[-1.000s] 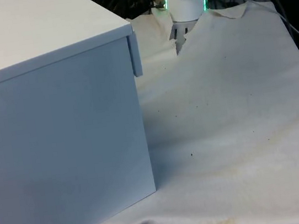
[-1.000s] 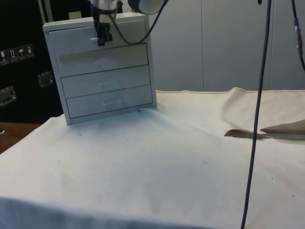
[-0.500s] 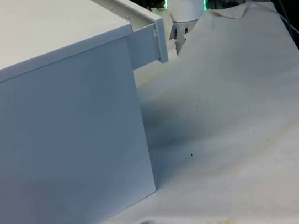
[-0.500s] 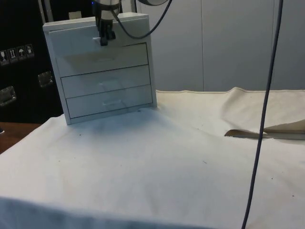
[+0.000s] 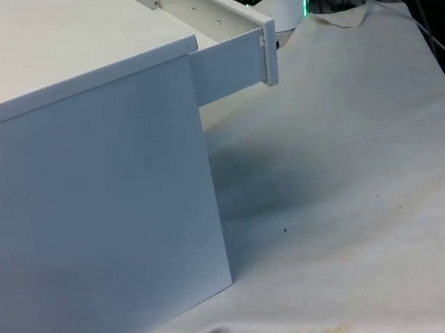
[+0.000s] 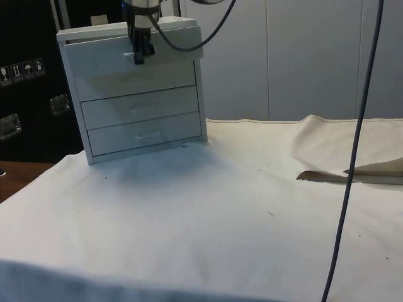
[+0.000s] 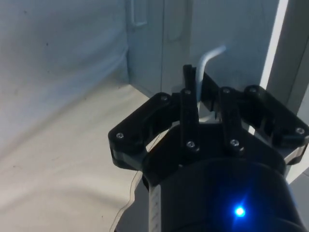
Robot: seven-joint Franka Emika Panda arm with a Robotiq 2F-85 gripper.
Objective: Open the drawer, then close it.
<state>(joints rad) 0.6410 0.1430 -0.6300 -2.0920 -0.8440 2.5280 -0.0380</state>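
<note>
A lab test bench: a white cloth (image 6: pixel 208 214) drapes the worktop, dangling cables (image 6: pixel 352 157), dark cabinets (image 6: pixel 28 82) behind.

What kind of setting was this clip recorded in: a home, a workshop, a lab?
Most likely a robot lab test bench, not a home. A small white chest of drawers stands alone on a table under a white cloth, cables hang across the side view, and the gripper grips the top drawer's handle.

So there's 1 chest of drawers (image 6: pixel 135 94) on the table, with 4 drawers stacked in it: 1 top drawer (image 6: pixel 132 56) pulled out, 3 lower drawers (image 6: pixel 141 107) shut flush. 1 black gripper (image 6: pixel 138 55) sits at it, plus 1 white cloth (image 6: pixel 208 220).
</note>
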